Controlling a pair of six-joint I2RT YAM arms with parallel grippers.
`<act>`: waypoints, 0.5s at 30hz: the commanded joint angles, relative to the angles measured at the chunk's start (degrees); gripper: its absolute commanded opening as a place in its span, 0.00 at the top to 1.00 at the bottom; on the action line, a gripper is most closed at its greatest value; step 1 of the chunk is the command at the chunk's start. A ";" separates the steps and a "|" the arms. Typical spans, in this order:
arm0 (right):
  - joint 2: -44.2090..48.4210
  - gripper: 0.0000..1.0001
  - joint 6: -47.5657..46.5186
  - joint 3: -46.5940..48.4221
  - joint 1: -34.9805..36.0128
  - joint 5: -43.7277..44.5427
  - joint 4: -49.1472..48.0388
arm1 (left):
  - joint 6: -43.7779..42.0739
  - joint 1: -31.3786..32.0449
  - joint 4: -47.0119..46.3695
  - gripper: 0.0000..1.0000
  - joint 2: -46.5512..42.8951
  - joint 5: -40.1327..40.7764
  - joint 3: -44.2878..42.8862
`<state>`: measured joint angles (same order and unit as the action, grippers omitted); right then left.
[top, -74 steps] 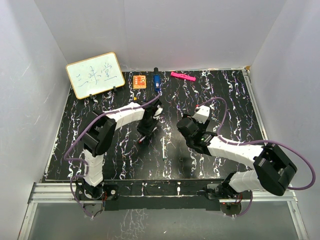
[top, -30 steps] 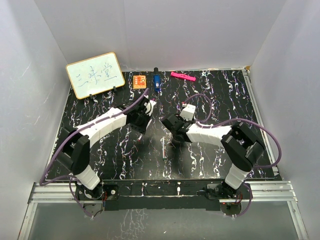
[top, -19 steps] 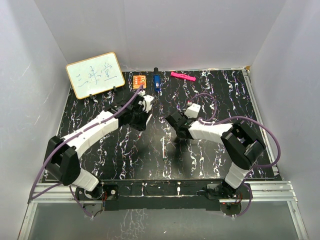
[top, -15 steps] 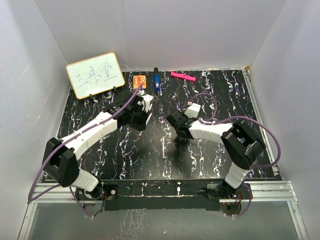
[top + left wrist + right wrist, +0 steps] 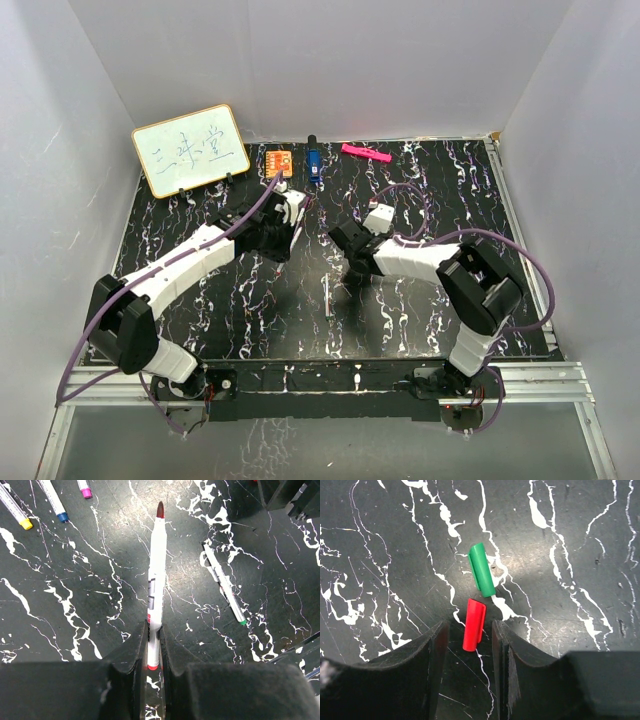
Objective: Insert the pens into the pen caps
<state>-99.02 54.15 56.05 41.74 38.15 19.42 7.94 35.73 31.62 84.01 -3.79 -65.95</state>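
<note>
While both arms are stretched out over the black, white-veined table (image 5: 450, 190), the work is centred near its middle, well apart from the whiteboard (image 5: 190, 150) at the far left corner. The left gripper (image 5: 154, 630) is seen clamped on the tail end of the red pen (image 5: 156, 575), which is carried clear of the surface with its red tip pointing away from the wrist. The right gripper (image 5: 469, 626) is held low with its jaws parted, one on each side of the red cap (image 5: 473, 625); a gap is visible on both sides, so nothing is gripped yet. The green pen (image 5: 225, 587) is noted lying loose on the table to the right of the held pen, and three more pens (image 5: 52, 500), tipped yellow, blue and pink-purple, are seen at the far left of the left wrist view. The green cap (image 5: 482, 570) lies just beyond the red one, nearly end to end with it, apart by a sliver. The cap is judged light, rigid, smooth and apt to roll or skid; it is best pinched across its middle, with the mouth left free. Which end is the mouth cannot be told. The pen is judged stiff and light, but liable to pivot when held so far back.
</note>
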 commanded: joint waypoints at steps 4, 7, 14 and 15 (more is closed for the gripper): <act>-2.68 0.63 0.42 2.57 0.08 0.43 -1.63 | 0.75 -0.63 -0.33 1.00 -0.48 -0.03 0.65; -3.08 0.63 0.56 2.57 0.08 0.52 -1.40 | 0.93 -0.79 -0.59 1.00 -0.33 -0.23 0.91; -3.68 0.65 0.87 2.57 -0.11 0.81 -1.07 | 1.20 -0.98 -1.25 1.00 -0.36 -0.52 1.43; -3.88 0.66 0.87 2.67 -0.15 0.77 -1.01 | 1.23 -0.98 -1.27 1.00 -0.35 -0.51 1.44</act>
<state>-102.04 54.13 56.86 41.74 37.85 19.07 8.69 35.11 30.68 84.05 -3.84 -65.30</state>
